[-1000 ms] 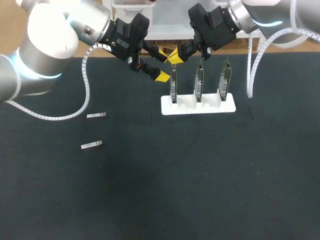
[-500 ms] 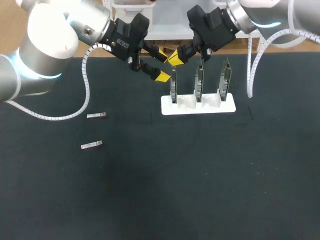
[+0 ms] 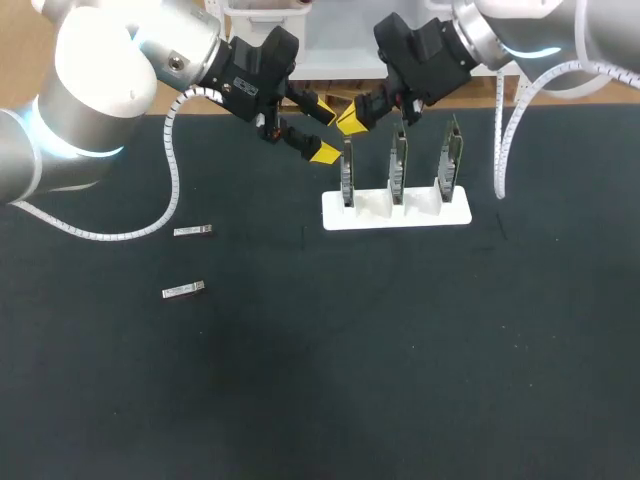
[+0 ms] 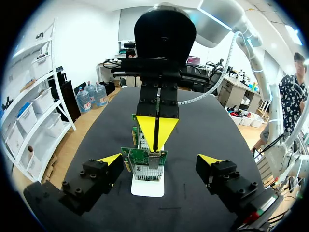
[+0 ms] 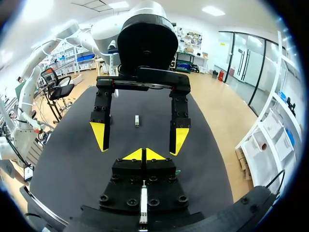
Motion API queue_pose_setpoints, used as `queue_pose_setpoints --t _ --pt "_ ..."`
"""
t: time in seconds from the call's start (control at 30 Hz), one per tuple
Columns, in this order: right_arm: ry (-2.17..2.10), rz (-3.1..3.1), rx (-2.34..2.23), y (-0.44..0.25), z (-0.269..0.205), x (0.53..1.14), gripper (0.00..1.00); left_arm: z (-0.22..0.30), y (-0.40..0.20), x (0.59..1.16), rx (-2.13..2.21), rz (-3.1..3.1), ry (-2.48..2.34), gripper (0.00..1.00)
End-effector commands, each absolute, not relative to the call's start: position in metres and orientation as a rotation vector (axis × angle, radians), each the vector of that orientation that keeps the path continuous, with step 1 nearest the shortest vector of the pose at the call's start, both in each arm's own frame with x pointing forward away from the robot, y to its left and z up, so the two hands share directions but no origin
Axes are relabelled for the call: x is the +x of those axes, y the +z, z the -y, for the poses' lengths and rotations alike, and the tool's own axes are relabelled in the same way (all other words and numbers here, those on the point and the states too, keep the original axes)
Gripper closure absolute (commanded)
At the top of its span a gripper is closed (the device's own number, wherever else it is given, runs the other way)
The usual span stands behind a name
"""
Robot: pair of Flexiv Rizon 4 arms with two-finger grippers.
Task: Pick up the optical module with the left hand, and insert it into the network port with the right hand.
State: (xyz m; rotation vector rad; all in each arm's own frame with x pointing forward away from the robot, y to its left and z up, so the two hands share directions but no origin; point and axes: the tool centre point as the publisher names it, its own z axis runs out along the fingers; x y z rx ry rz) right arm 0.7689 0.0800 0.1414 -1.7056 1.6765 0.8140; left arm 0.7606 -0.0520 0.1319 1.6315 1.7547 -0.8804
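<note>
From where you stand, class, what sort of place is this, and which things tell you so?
Probably a robot lab bench: a white rack holding three upright circuit cards, two optical modules loose on the black table, and the left gripper and right gripper by the rack.

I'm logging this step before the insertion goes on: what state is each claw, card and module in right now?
Left claw: open, fingers either side of the end card, clear of it.
Right claw: shut, tips pressed together over that card's top edge.
Network cards: three, upright in the white holder.
Optical modules: two, lying flat on the table, ungripped.
</note>
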Motion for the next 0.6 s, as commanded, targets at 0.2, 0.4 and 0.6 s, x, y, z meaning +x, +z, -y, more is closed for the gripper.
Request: queue_pose_setpoints --t 0.2,0.4,0.6 --pt "0.822 -1.681 -1.701 0.1349 -0.0812 0.7691 1.00 0.0525 0.1322 0.7603 1.631 -1.759 -0.877 0.00" --pt "0.828 -1.688 -1.698 0.1313 -0.0808 0.7670 1.00 0.0525 0.1322 0.7603 1.631 -1.759 -0.877 0.00" --pt "0.831 -1.699 -1.699 0.1270 -0.0783 0.7643 1.00 0.0525 0.1322 0.7603 1.631 -1.759 -0.877 0.00"
